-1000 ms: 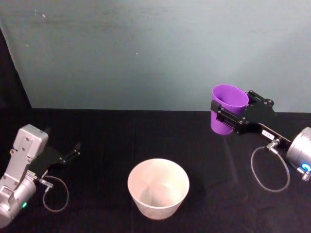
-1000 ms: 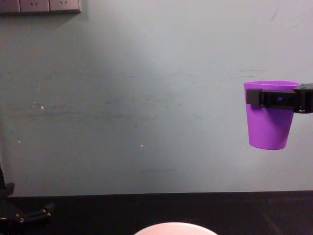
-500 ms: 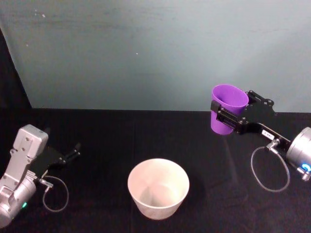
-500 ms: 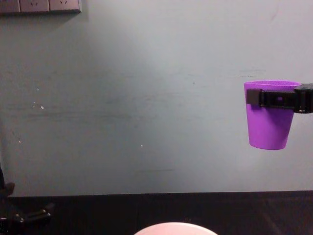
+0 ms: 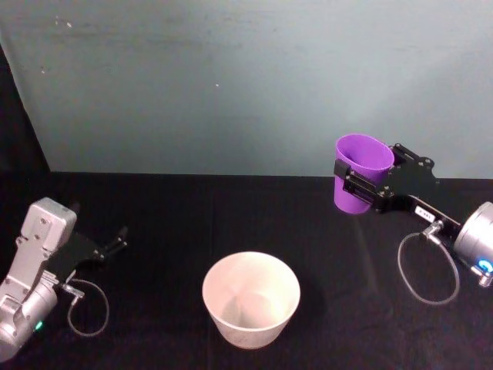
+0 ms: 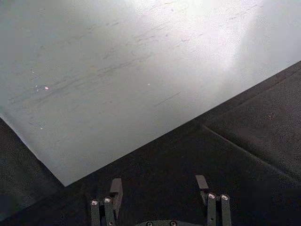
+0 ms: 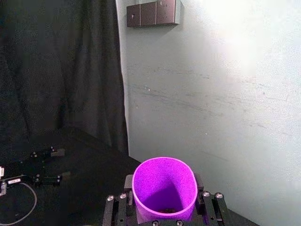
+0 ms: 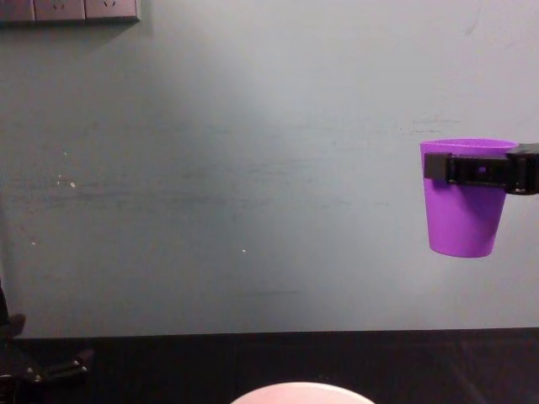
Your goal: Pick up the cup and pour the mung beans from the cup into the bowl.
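Noted the flat black fingers (image 8: pixel 476 171) of the right gripper (image 5: pixel 356 187) clamped across the cup (image 5: pixel 362 163) just under its rim, one on each side. Held upright and high above the table (image 5: pixel 169 223), off to the right of the bowl (image 5: pixel 231 327) and farther back. Judged a carry pose, kept level so nothing spills before the tip. Not yet over the bowl, so no pour possible from here. Looked down into the cup from the right wrist: smooth bright purple plastic, tapered, no handle, mouth looking slightly squeezed by the grip (dark specks at the bottom, too dim to call beans). Recorded the bowl as wide, round, white and smooth-rimmed, bare inside in the head view, standing on black cloth near the front middle. Found the left gripper (image 5: pixel 115 243) parked low at the left, fingers apart on nothing. Behind all, a plain pale wall (image 5: pixel 231 77), faintly scuffed.
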You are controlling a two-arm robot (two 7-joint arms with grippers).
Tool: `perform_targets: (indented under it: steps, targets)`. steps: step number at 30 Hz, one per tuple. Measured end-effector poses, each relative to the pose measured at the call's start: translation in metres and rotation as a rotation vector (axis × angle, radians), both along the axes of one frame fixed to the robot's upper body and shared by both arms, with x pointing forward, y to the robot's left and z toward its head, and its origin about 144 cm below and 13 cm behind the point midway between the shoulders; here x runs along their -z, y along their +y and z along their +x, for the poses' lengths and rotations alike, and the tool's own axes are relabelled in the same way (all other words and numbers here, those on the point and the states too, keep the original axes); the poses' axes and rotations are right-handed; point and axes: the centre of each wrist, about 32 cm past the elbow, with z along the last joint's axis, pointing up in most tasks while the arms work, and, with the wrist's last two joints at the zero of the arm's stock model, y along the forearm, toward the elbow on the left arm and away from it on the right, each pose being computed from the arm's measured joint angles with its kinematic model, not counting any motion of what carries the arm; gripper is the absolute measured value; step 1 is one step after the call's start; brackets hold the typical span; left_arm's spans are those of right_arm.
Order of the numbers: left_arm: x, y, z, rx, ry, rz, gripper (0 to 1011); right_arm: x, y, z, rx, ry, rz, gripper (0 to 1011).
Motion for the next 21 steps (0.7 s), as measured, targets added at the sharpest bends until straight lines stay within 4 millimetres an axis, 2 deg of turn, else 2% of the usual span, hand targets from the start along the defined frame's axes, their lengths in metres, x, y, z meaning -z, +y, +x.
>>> perform_targets:
  steps: [21]
  targets:
    - [0.0,0.0,0.0,0.0,0.0,0.0,1003,0.0,0.0,0.0,0.0,0.0,0.0,723]
